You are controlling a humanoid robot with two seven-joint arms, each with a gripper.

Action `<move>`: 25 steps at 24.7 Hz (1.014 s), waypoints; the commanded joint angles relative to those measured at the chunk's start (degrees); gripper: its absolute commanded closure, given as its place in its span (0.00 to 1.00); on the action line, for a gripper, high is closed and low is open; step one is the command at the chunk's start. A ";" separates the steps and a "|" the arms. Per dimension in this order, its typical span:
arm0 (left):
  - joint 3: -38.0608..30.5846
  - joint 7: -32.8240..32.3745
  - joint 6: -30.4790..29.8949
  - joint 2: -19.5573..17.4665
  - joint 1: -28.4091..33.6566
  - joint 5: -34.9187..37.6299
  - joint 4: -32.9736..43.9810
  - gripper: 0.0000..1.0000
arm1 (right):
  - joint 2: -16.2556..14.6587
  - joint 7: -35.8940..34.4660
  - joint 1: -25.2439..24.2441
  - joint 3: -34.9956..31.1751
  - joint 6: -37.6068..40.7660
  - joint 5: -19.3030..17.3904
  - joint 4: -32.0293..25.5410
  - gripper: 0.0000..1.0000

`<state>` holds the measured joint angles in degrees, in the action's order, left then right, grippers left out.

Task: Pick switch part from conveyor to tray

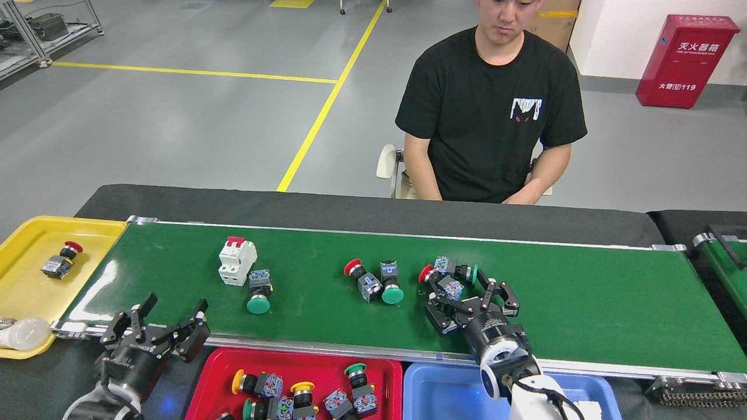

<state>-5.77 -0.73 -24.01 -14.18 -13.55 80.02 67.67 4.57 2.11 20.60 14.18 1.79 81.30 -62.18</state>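
The conveyor (583, 303) carries several switch parts. A red-capped switch part (450, 287) lies at belt centre-right, touching a green-capped one (461, 270). My right gripper (467, 294) is low over the belt and open, its fingers (436, 318) straddling the red-capped part. Further left lie a red and green pair (373, 282), a green-capped switch (258, 291) and a white breaker (236, 261). My left gripper (175, 309) is open and empty at the belt's front rail, left of the red tray (201, 379), which holds several switches.
A blue tray (426, 382) sits under my right arm. The yellow tray (23, 280) at the left end holds one red-capped switch (61, 259), with a light bulb (20, 333) on its edge. A person (490, 111) sits behind the belt. A second belt (723, 256) shows far right.
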 commanded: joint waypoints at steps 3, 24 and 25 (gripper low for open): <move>3.14 0.20 -0.25 -0.67 -6.05 0.57 -4.91 0.00 | 0.53 -0.18 1.63 0.14 2.16 0.00 0.30 0.84; 4.98 8.29 12.40 -1.90 -13.52 -0.04 -23.46 0.90 | 1.76 -0.44 -12.78 16.40 22.12 0.00 -22.29 0.00; 4.98 8.64 11.97 -1.90 -13.52 -0.13 -23.28 0.92 | 1.76 -0.53 -12.78 17.80 22.29 0.00 -22.29 0.00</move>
<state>-0.78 6.95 -11.08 -15.65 -26.62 80.06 43.92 5.80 2.36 7.29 30.77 22.65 81.35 -83.34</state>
